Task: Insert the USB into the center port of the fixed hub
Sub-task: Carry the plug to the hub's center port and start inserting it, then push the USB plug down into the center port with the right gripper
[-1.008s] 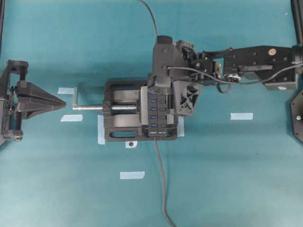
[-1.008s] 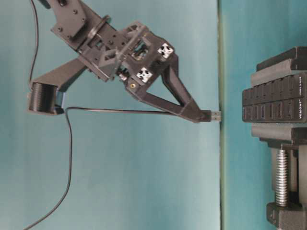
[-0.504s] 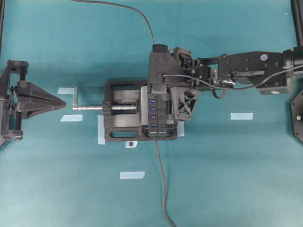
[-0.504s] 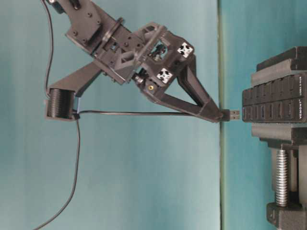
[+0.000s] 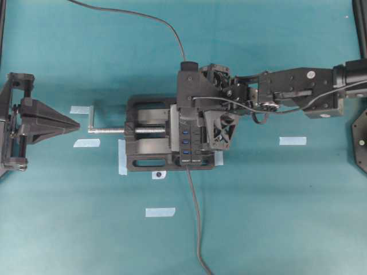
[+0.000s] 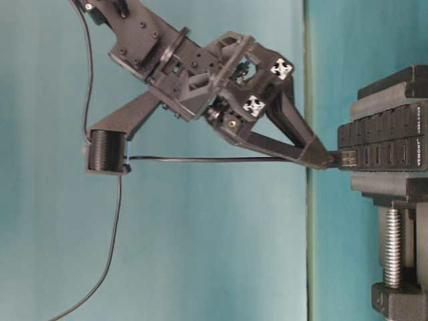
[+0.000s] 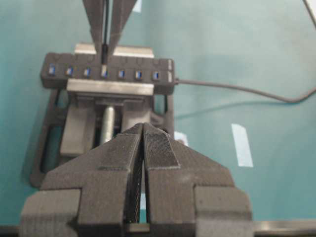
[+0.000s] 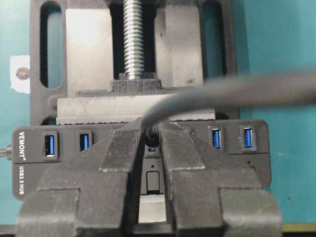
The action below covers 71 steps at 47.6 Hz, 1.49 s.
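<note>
The right claw (image 6: pixel 329 159) grips the USB (image 6: pixel 348 158), its metal tip touching the fixed hub (image 6: pixel 381 147) at the center port (image 7: pixel 104 73). The hub sits clamped in a vise (image 5: pixel 150 148) mid-desk. The left claw (image 7: pixel 143 143), closed and empty, waits near the desk's left edge.

"VEMONT" and "USB3.0 HUB" printed in white on end of fixed hub (image 8: pixel 29 163)

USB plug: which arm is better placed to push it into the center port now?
Right. The right tool holds the USB plug at the hub, by the center port. The left tool, shut and empty, sits far away.
</note>
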### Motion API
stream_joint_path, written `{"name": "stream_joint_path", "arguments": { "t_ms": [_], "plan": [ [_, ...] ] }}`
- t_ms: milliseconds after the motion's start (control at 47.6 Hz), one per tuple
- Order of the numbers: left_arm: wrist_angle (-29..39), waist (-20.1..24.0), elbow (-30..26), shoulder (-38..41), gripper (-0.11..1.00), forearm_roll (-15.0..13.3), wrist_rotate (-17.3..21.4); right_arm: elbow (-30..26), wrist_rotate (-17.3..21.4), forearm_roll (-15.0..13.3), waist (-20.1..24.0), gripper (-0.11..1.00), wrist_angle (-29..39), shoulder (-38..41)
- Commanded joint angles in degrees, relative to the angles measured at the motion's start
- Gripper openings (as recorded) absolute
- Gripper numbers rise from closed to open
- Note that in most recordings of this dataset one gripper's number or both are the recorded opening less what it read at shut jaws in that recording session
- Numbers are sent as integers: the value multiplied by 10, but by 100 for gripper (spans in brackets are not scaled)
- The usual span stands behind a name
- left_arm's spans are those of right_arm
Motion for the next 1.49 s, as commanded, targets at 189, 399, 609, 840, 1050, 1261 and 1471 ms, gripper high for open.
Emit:
{"name": "stream_joint_path", "arguments": {
  "t_ms": [189, 399, 609, 840, 1050, 1261, 1471],
  "plan": [
    [-5, 1, -8, 3, 0, 2, -2, -4, 7, 2, 3, 11, -6, -3],
    [-5, 0, -9, 3, 0, 2, -2, 1, 7, 2, 2, 11, -7, -2],
    [-5, 1, -8, 3, 0, 2, -2, 4, 7, 2, 2, 11, -9, -1],
    [-5, 0, -9, 3, 0, 1, -2, 4, 7, 2, 2, 11, -13, 4],
    [-5, 1, -10, 2, 0, 2, -2, 5, 7, 2, 2, 11, -13, 4],
    [-6, 1, -10, 2, 0, 2, -3, 11, 11, 2, 2, 11, -13, 4],
    [-8, 1, -9, 2, 0, 2, -3, 16, 32, 2, 2, 11, -16, 9]
  ]
}}
